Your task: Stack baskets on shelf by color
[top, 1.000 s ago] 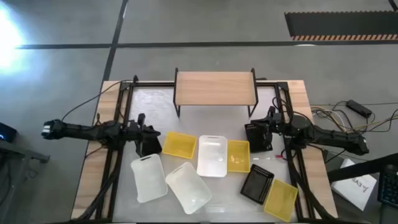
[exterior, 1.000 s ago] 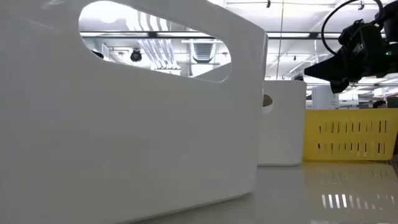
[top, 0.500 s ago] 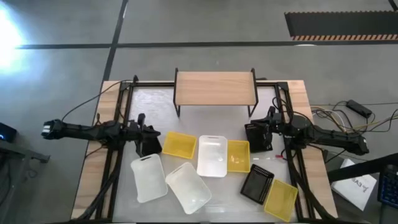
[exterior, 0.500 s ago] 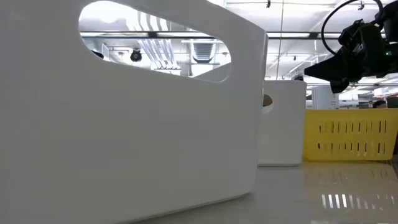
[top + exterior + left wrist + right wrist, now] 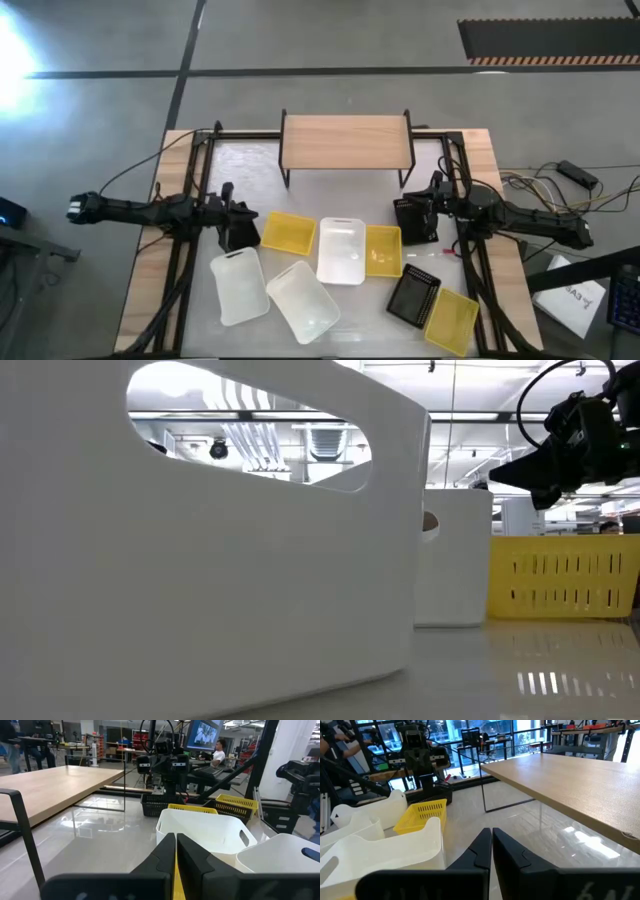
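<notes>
- Dark fingers of my left gripper (image 5: pixel 175 851) met, holding nothing, just beside a yellow basket (image 5: pixel 288 232).
- My right gripper (image 5: pixel 491 845) likewise pinched empty, the shelf (image 5: pixel 346 141) just ahead.

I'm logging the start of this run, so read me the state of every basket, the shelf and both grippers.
Light wooden shelf: top bare.
Three translucent white baskets: on the table, upright, unstacked.
Three yellow slotted baskets: on the table, unstacked.
Three black slotted baskets: on the table, each beside a yellow one.
Left gripper: shut, empty.
Right gripper: shut, empty.
</notes>
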You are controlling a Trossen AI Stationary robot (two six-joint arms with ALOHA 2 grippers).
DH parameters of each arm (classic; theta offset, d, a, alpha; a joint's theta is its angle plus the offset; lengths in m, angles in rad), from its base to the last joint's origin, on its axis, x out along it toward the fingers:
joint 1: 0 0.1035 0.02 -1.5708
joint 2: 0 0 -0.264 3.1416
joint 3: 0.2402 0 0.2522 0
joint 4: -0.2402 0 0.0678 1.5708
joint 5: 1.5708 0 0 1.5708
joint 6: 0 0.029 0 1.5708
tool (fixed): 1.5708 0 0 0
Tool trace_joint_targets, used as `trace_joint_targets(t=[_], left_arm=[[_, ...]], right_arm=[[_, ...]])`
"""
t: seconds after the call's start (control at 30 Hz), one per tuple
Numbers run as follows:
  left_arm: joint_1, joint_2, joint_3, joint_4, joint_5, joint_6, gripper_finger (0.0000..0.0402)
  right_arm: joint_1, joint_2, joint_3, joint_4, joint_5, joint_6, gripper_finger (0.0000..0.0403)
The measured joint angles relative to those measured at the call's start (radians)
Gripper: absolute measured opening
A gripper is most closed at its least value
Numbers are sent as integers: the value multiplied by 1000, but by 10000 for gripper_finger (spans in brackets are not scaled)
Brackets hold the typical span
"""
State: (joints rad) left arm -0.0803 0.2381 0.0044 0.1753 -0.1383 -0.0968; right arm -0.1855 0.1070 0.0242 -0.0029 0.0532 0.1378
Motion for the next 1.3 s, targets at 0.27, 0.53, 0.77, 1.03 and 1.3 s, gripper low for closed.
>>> trace_joint_targets(t=[0.27,0.53,0.77,1.03,1.3], left_arm=[[0,0,0,0,0,0,0],[0,0,0,0,-6,0,0],[1,0,0,121,-130,-78,0],[2,24,4,467,-209,-132,0],[1,200,237,489,-106,33,0]], right_arm=[[0,0,0,0,0,0,9],[0,0,0,0,0,0,9],[0,0,0,0,0,0,9],[0,0,0,0,0,0,9],[0,0,0,0,0,0,9]])
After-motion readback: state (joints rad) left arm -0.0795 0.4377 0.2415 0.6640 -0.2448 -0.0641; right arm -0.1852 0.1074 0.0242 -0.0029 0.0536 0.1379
